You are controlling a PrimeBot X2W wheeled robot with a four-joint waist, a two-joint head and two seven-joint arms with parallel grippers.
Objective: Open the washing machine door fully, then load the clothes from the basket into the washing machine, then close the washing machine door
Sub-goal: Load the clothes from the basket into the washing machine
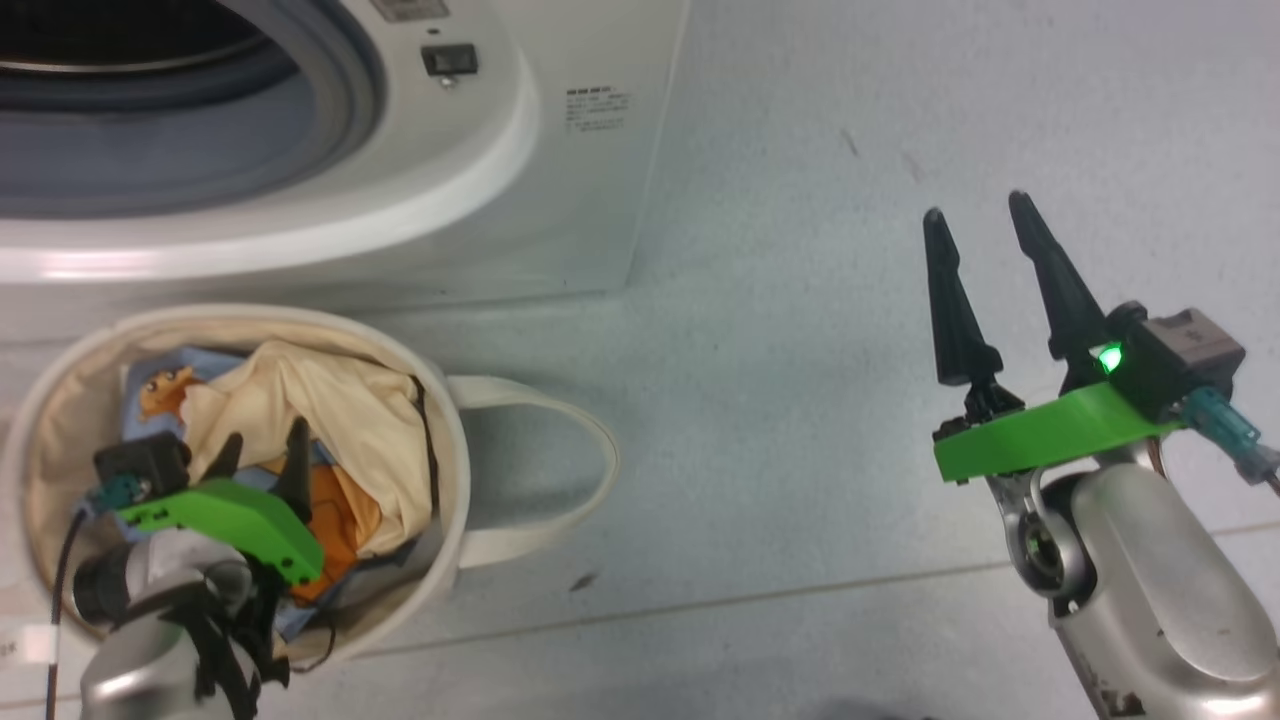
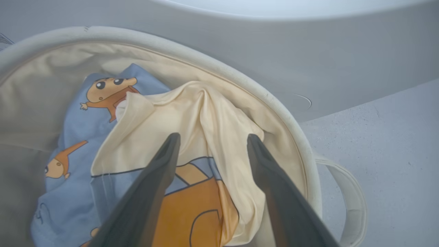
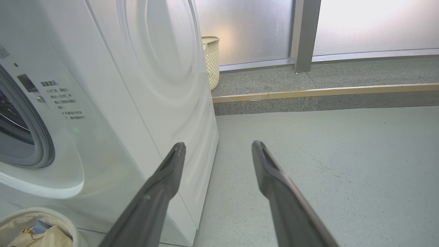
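Two pairs of long dark fingers sit nearest us. At the lower left of the head view, the left fingers [image 1: 297,462] point down into the basket [image 1: 230,313], spread wide. In the left wrist view they straddle a raised fold of the clothes [image 2: 205,113] without closing on it, and we cannot tell whether the tips touch the cloth. The right fingers [image 1: 958,310] hang over the grey floor [image 1: 800,300] well to the right, just as wide apart and holding nothing.

The clothes lie heaped inside the basket, with cream cloth on top and light blue printed with orange-brown cartoon figures beneath and to the left. The basket stands on the floor just in front of the washing machine [image 1: 570,220], one loop handle [image 1: 590,440] sticking out to its right. Above it the machine's round mouth stands uncovered, with a grey rubber ring [image 1: 200,150] around the dark drum.

Farther off, in the right wrist view, a pale lattice hamper [image 3: 212,58] stands past the machine's far corner, against frosted panels [image 3: 253,27].
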